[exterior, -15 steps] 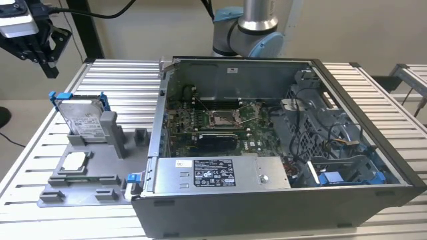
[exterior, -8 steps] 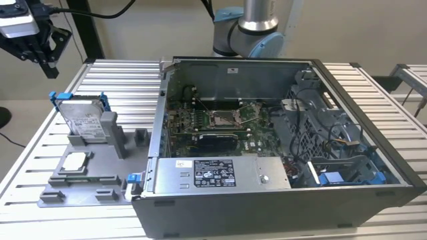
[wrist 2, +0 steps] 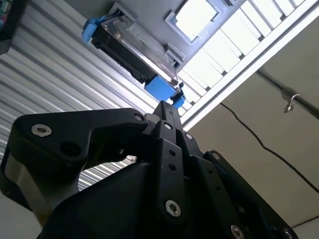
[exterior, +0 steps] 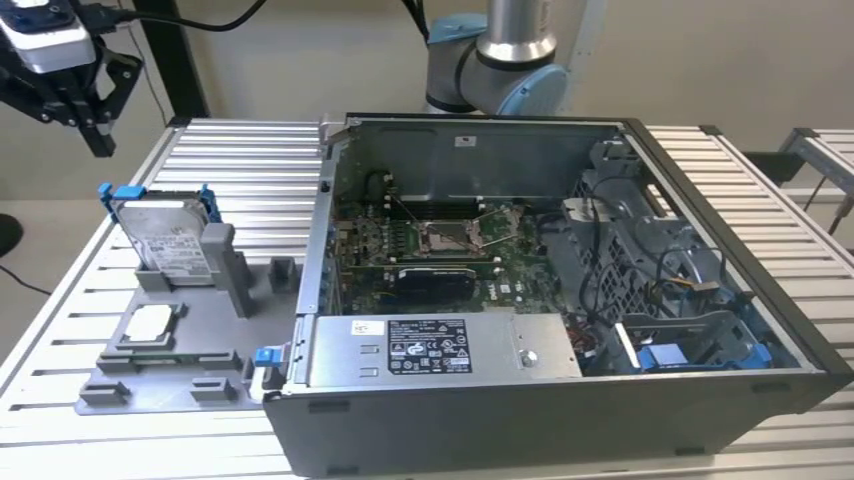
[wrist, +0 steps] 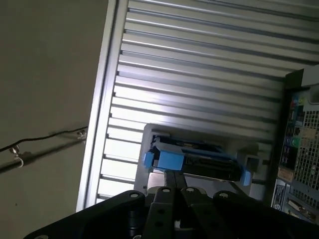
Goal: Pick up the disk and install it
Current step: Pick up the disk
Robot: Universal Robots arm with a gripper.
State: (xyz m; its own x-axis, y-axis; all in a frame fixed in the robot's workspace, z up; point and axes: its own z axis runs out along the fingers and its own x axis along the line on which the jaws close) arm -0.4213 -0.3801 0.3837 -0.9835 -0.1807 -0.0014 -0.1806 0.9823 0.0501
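A ribbed aluminium table (exterior: 240,160) carries everything here, with a plain wall behind. Starting at the exterior view's left: the gripper (exterior: 98,140) hangs high, above and off to the side of the table edge, well apart from anything. Its fingers (wrist 2: 167,112) are pressed together, no gap between them, and they hold nothing. Both wrist views look past those black tips at the target.

Next along is the disk (exterior: 167,235). It stands upright on edge in a slot of the grey fixture (exterior: 200,345), blue frame showing at the top corners; the first wrist view has it just beyond the fingertips (wrist: 199,159). Lower in the same fixture lies the processor chip (exterior: 147,322), flat in its pocket.

Moving right, there is the open computer case (exterior: 534,420), with the power supply (exterior: 427,350) along its near side and the arm's base (exterior: 514,60) behind. At the far right sits what looks like a drive cage (exterior: 667,355) with blue parts, though it's hard to be sure.

The risks, as I judge them: closed fingers would strike the disk's top edge instead of straddling it. An off-centre pinch on that thin blue frame could tilt the disk in its slot or jam it there.
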